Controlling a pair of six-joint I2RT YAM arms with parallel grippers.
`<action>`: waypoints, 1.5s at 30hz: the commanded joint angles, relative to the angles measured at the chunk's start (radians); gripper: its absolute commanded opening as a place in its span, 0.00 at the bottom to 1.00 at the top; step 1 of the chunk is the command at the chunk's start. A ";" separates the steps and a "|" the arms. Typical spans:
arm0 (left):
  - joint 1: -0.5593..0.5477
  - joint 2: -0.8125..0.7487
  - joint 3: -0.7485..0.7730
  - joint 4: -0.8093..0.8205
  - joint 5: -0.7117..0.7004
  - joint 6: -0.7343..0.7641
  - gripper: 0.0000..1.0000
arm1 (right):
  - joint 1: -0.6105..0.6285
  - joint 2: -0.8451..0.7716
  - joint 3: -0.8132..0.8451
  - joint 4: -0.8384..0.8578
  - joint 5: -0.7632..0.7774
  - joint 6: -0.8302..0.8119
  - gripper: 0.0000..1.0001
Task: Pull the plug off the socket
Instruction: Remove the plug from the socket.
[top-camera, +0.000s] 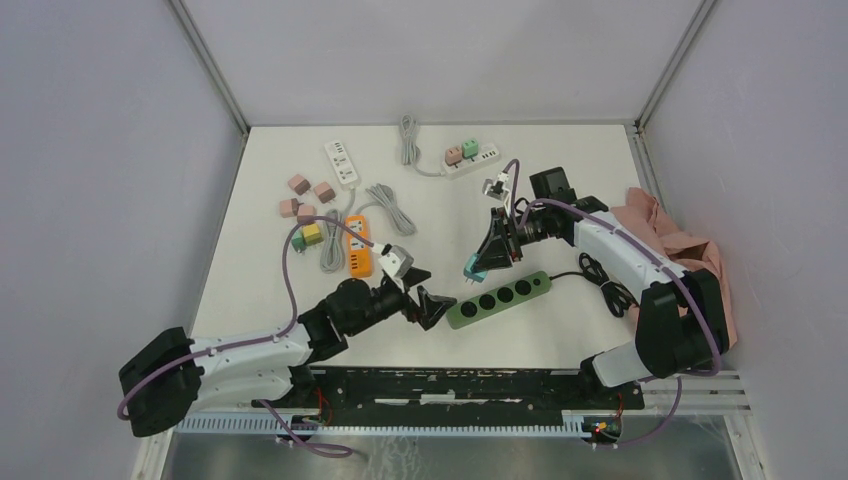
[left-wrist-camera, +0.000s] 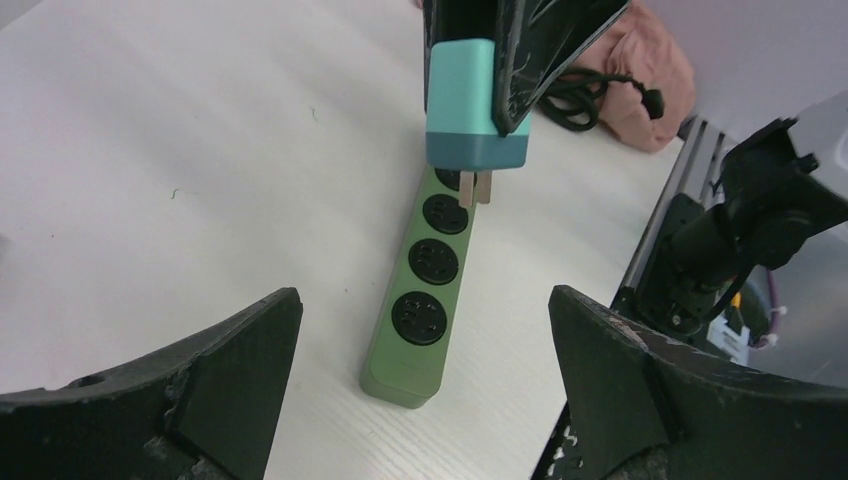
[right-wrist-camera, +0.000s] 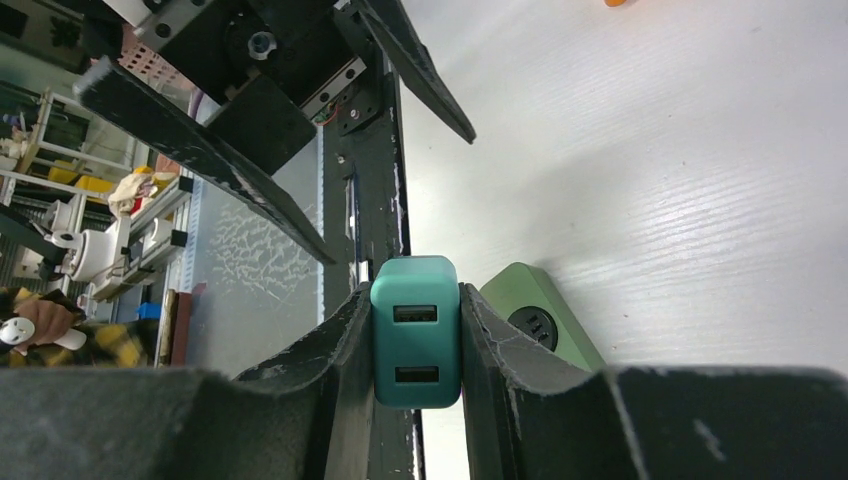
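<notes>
A green socket strip (top-camera: 500, 296) lies flat on the white table. The teal plug (top-camera: 476, 270) hangs well above the table with my right gripper (top-camera: 490, 258) shut on it. In the left wrist view the plug (left-wrist-camera: 475, 105) is clear of the strip (left-wrist-camera: 425, 300), its metal prongs (left-wrist-camera: 477, 188) bare in the air. The right wrist view shows both fingers pressed on the plug's (right-wrist-camera: 416, 330) sides, the strip (right-wrist-camera: 540, 315) below. My left gripper (left-wrist-camera: 425, 298) stands wide open over the strip's near end, touching nothing.
An orange strip (top-camera: 358, 250), two white strips (top-camera: 341, 162) (top-camera: 470, 163), pink cubes (top-camera: 308, 195) and grey cables (top-camera: 392, 205) lie at the back. A pink cloth (top-camera: 680, 250) and the strip's coiled black cord (top-camera: 605, 280) sit at the right.
</notes>
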 joint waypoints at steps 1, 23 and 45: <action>0.005 -0.066 0.016 0.018 -0.022 -0.097 0.99 | -0.011 -0.004 0.001 0.068 -0.067 0.073 0.00; 0.004 -0.105 0.020 0.031 -0.054 -0.192 0.99 | -0.021 0.032 0.003 0.110 -0.098 0.173 0.00; -0.033 0.119 0.299 -0.300 -0.246 -0.247 0.94 | -0.021 0.101 -0.060 0.364 0.044 0.607 0.00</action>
